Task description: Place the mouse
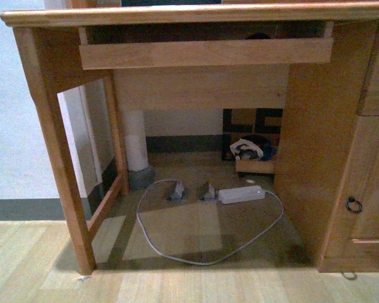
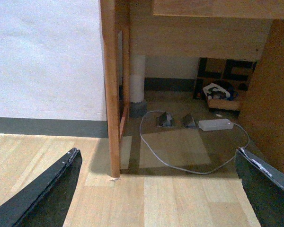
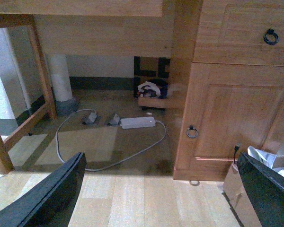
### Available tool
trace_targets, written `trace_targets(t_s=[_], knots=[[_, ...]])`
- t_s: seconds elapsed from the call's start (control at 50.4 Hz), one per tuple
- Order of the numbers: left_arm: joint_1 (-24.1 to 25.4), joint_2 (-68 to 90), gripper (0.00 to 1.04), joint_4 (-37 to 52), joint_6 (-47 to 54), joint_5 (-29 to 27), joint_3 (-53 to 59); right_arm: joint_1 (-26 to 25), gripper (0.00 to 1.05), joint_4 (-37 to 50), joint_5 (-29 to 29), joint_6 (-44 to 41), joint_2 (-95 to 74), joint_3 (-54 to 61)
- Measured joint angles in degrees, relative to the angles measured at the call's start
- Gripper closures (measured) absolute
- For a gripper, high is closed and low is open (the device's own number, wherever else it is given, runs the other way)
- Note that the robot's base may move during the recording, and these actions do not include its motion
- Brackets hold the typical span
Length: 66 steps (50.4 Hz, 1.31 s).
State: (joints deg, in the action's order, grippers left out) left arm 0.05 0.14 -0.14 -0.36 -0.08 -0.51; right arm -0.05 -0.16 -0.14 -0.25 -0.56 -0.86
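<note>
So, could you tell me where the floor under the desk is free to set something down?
Bare floor lies inside the grey cable loop, in front of the white adapter, and on the planks before the desk leg. Further back it is crowded: floor sockets, adapter and a cluttered box.

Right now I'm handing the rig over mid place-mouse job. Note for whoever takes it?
Left gripper: open, empty. Right gripper: open, empty.
Small matte black oval mouse: not clearly in view. A dark rounded shape behind the front rail of the light wooden desk's pull-out tray may be it; cannot confirm.
White rectangular power adapter lies on the floor under the desk; not the target.
Done: cannot tell whether the mouse is placed. Left: check that shape, else find the mouse.
</note>
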Motion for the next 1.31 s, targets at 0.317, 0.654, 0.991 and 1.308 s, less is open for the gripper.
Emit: trace_targets(t_s=[0.317,0.654,0.991,1.308], knots=[[0.00,0.00,0.07,0.00,0.00,0.00,0.00,0.00,0.07,0.00,0.00,0.00,0.00,0.00],[0.00,0.00,0.07,0.00,0.00,0.00,0.00,0.00,0.07,0.00,0.00,0.00,0.00,0.00],[0.00,0.00,0.07,-0.02,0.00,0.00,0.00,0.00,0.07,0.00,0.00,0.00,0.00,0.00],[0.00,0.00,0.07,-0.02,0.00,0.00,0.00,0.00,0.07,0.00,0.00,0.00,0.00,0.00]])
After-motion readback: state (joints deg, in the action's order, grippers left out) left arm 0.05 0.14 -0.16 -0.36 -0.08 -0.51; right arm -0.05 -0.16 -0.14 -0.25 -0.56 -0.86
